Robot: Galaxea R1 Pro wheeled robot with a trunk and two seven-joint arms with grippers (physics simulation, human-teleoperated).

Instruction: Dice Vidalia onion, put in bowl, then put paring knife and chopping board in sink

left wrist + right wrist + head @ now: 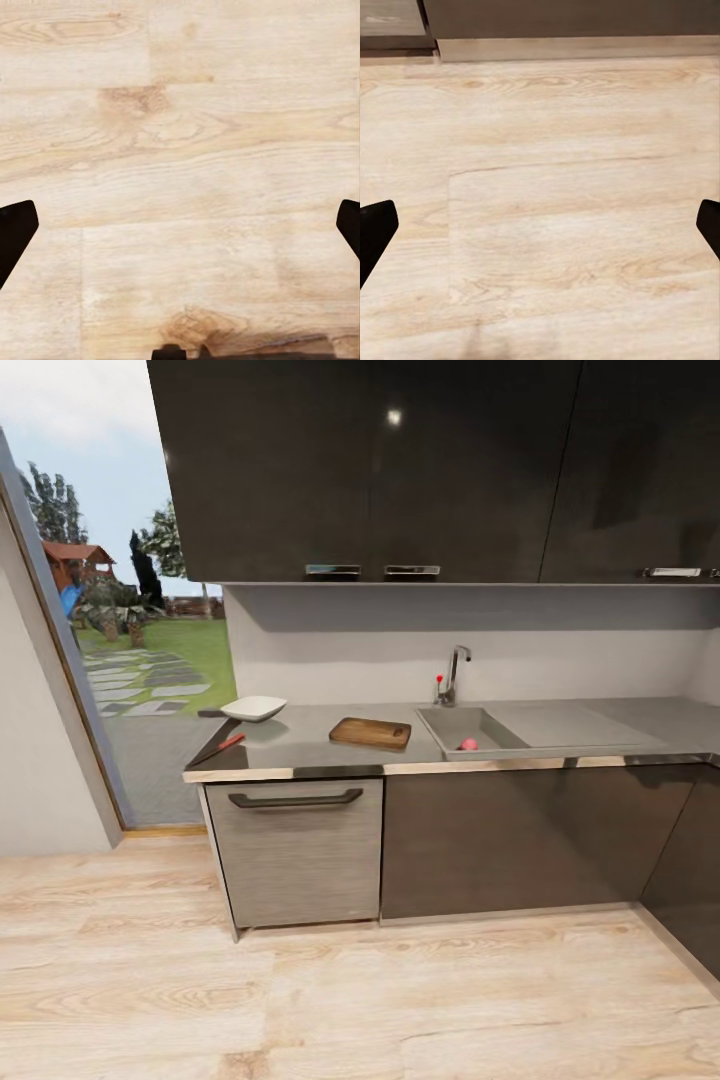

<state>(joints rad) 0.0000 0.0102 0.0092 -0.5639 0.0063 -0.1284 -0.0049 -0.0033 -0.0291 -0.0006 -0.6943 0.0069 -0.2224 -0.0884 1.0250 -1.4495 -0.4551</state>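
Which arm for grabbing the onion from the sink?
Right, tentatively. The Vidalia onion lies in the sink, right of centre in the head view. Both grippers, left and right, hang open over floor, so neither is closer yet.

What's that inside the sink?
Inside the sink sits a small pinkish-red Vidalia onion, near the front wall. That front wall hides part of the basin floor, so anything lying low there can't be seen.

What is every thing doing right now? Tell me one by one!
Vidalia onion: whole, lying in the sink.
Chopping board: flat on the countertop, bare.
Paring knife: lying near the counter's left edge.
Bowl: upright.
Left hand: open, over floor.
Right hand: open, over floor.
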